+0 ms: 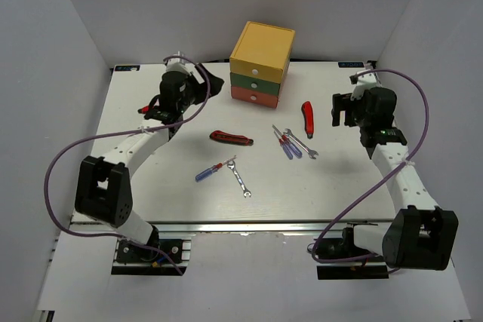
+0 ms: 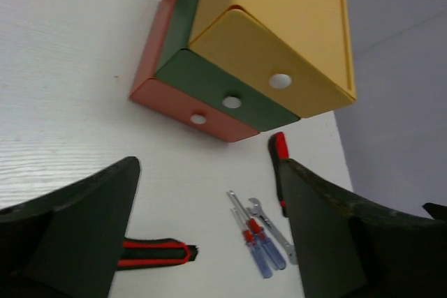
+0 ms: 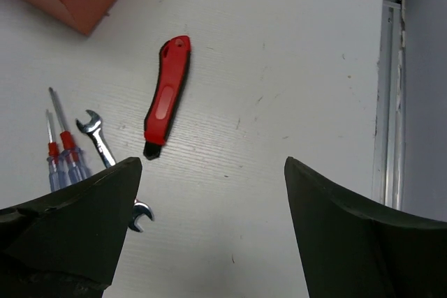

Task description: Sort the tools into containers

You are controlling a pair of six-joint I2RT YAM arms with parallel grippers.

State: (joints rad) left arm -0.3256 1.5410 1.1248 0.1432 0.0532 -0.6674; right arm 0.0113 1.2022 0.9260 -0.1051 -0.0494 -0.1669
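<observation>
No text, brand or number can be read; the drawers (image 2: 265, 54) look unmarked, and any print on the tools (image 3: 167, 95) is perhaps too small to tell.

The left arm (image 1: 132, 145) and the right arm (image 1: 404, 179) were white along their length and black at the blocky joint housings (image 1: 102, 190). Each arm carried a thin purple cable (image 1: 50, 175), hanging in a wide loop. The fingers (image 2: 77, 235) were broad, dark and matte, with rounded edges.
</observation>
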